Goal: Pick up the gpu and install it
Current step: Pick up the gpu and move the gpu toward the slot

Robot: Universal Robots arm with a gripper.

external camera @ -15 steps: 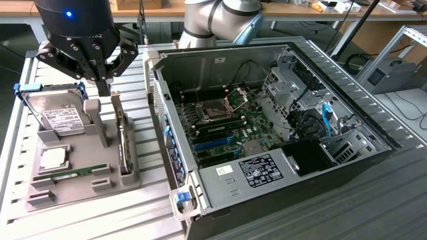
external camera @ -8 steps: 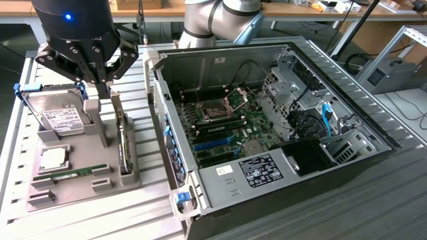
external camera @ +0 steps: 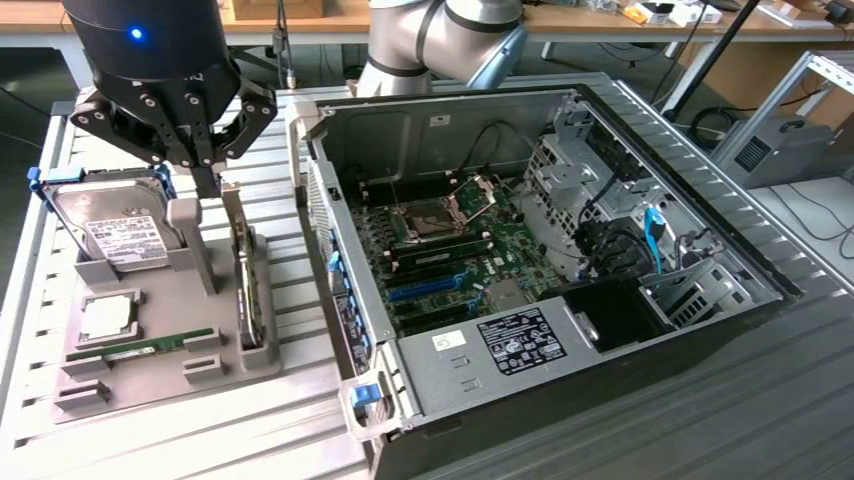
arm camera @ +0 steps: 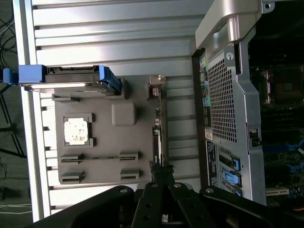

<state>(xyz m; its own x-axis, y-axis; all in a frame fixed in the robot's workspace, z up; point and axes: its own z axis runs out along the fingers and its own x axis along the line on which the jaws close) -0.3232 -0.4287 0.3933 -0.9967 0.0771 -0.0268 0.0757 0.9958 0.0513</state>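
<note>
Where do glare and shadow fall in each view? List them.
Exterior view: even light, shade inside the computer case, a blue lamp glowing above the gripper. Wrist view: strong glare on the ribbed table, the gripper a dark shape, the case's inside dark.

Ribbed metal table (external camera: 174, 440) w/ 2 things directly on it: grey parts tray (external camera: 220, 310) at exterior view's left, open PC case (external camera: 400, 130) just beside, to its right.
</note>
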